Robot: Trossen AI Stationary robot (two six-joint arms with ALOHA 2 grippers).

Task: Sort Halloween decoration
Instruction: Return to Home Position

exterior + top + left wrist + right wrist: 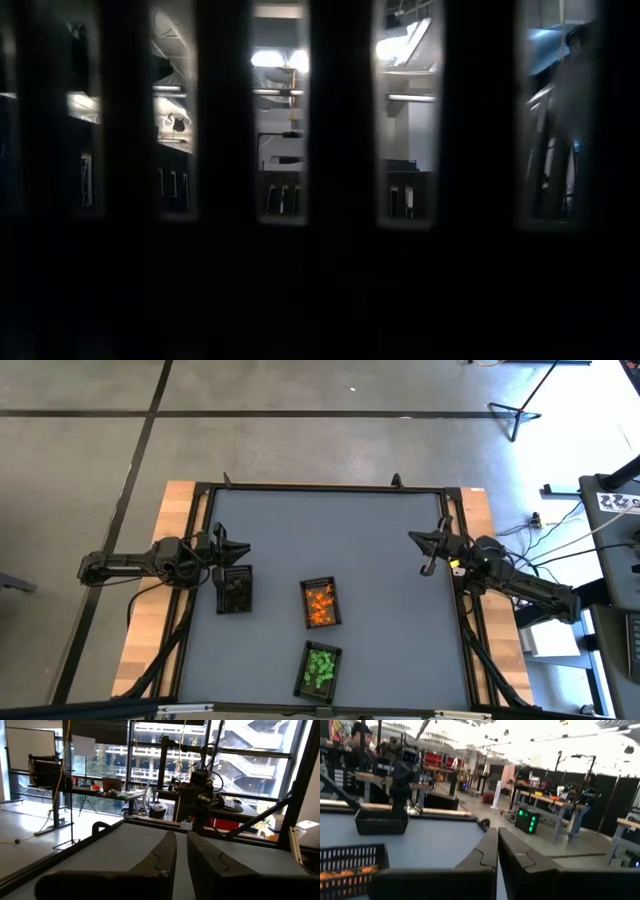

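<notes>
Left wrist view: my left gripper [181,836] has its fingers [162,857] drawn in to a thin slit, with nothing between them and nothing touched. Right wrist view: my right gripper [498,831] is the same, fingers [520,860] all but meeting, and empty. The high view does not resolve either gap. It alone places both grippers, the left at the table's left rim and the right at its right rim, each pointing inward.

Just beside the left gripper sits the left tray [234,569]. Its contents read only as dark, and I cannot distinguish single pieces. Near mid-table the middle tray [318,581] holds the orange trinkets [320,605]. The lower tray [325,648], near the high view's bottom edge, holds the green trinkets [320,668].

The right wrist view confirms orange in a mesh tray close by. It also shows a second mesh tray farther off, with the left arm [400,765] behind it. The left wrist view gives only mat, rail and the right arm [200,795] across the table.

In the low view, dark upright bars fill the picture, with room lights showing through the slots. I cannot tell what the bars belong to.

A black rail [330,487] frames the grey mat [340,530]. The right gripper stands well apart from all three trays. The mat between my grippers, up to the rail at the high view's top, lies bare.
</notes>
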